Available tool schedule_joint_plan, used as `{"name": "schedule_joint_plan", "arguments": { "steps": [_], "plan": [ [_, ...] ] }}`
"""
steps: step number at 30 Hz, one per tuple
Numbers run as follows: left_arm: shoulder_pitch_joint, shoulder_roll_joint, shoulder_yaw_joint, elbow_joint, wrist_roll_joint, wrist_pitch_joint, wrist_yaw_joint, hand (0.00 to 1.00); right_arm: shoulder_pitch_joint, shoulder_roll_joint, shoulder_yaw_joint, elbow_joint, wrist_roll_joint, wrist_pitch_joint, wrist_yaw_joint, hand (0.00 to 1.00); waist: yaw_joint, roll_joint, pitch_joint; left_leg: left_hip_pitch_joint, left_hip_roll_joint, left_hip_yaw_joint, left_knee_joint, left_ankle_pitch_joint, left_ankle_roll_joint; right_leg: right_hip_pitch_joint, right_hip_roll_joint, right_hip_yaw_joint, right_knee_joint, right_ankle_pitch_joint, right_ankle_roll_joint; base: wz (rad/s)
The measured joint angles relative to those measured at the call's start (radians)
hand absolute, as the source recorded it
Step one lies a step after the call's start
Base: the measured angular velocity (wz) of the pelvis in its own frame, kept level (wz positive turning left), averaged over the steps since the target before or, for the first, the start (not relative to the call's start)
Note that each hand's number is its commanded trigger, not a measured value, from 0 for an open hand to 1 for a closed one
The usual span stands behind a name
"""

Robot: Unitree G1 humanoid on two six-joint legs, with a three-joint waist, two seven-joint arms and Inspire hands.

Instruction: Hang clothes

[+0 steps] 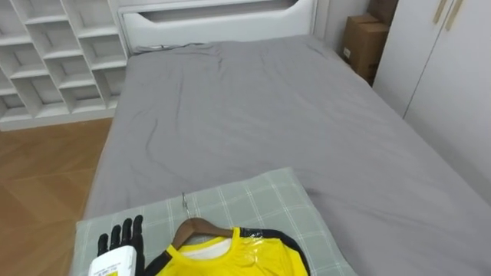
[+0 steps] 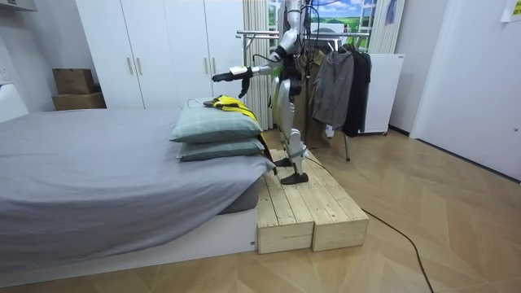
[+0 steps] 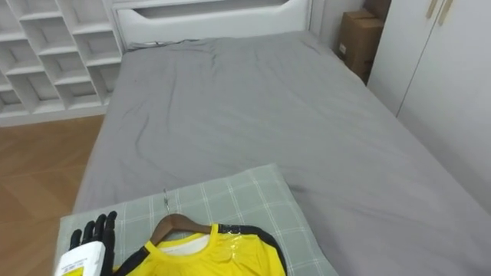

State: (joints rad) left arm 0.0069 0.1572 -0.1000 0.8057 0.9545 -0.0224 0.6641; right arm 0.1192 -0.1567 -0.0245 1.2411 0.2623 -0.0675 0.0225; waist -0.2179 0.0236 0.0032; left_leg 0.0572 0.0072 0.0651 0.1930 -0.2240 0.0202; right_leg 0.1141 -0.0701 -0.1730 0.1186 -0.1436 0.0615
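Ahead, on the bed (image 1: 268, 115), a checked pillow (image 1: 253, 199) bears a yellow shirt (image 1: 230, 257) beside the left hand (image 1: 121, 247), fingers (image 1: 126, 231) straight, empty.

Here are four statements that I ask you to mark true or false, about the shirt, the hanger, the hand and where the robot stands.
1. The yellow shirt is on a wooden hanger. True.
2. The shirt lies on a checked pillow. True.
3. The left hand grips the hanger's hook. False: the hand is open, beside the shirt and apart from the hook.
4. The robot kneels on the bed. False: it stands on a wooden platform beside the bed.
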Motion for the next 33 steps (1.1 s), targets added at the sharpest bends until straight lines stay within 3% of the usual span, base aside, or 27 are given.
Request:
{"name": "schedule_joint_plan", "arguments": {
  "steps": [5,14,20,25,29,33],
  "plan": [
    [-0.003,0.001,-0.003,0.001,-0.026,0.0,-0.001,0.0,0.001,0.0,0.0,-0.002,-0.003,0.004,-0.017,0.0,-0.006,0.0,-0.0058,0.003,0.0,0.01,-0.006,0.0,0.0,-0.004,0.0,0.012,0.001,0.001,-0.001,-0.07],
    [-0.017,0.018,-0.002,0.001,-0.029,0.0,-0.009,0.0,0.011,0.0,-0.039,0.002,-0.1,0.008,-0.057,0.0,-0.025,0.003,-0.0068,0.012,0.001,0.021,-0.011,0.0,0.0,-0.004,0.001,0.032,0.001,0.001,-0.001,-0.04],
    [-0.019,0.019,-0.002,0.002,-0.076,0.001,-0.02,0.0,0.026,-0.004,-0.038,0.033,-0.157,0.057,-0.063,0.0,-0.029,-0.001,-0.0025,0.013,0.001,0.027,-0.015,0.0,0.0,-0.011,0.001,0.04,0.007,0.001,-0.001,-0.03],
    [-0.109,0.035,0.0,0.103,-0.099,0.003,-0.019,0.0,0.017,-0.006,-0.025,0.047,-0.163,0.094,-0.063,0.0,-0.025,-0.001,0.002,-0.022,0.004,0.038,-0.004,0.0,0.001,-0.053,0.003,0.058,0.022,0.003,-0.005,-0.09],
    [-0.173,0.069,0.0,0.119,-0.099,0.002,-0.019,0.0,0.02,-0.004,-0.017,0.042,-0.152,0.105,-0.065,0.0,-0.027,-0.012,0.0083,-0.055,0.007,0.04,0.011,0.0,0.001,-0.086,0.004,0.052,0.035,0.004,-0.006,0.0],
    [-0.192,0.072,-0.002,0.127,-0.098,0.001,-0.019,0.0,0.015,-0.007,0.005,0.042,-0.151,0.105,-0.065,0.0,-0.033,-0.022,0.0021,-0.087,0.01,0.039,0.025,0.0,0.001,-0.116,0.003,0.045,0.044,0.004,-0.006,0.0]
  ]
}}
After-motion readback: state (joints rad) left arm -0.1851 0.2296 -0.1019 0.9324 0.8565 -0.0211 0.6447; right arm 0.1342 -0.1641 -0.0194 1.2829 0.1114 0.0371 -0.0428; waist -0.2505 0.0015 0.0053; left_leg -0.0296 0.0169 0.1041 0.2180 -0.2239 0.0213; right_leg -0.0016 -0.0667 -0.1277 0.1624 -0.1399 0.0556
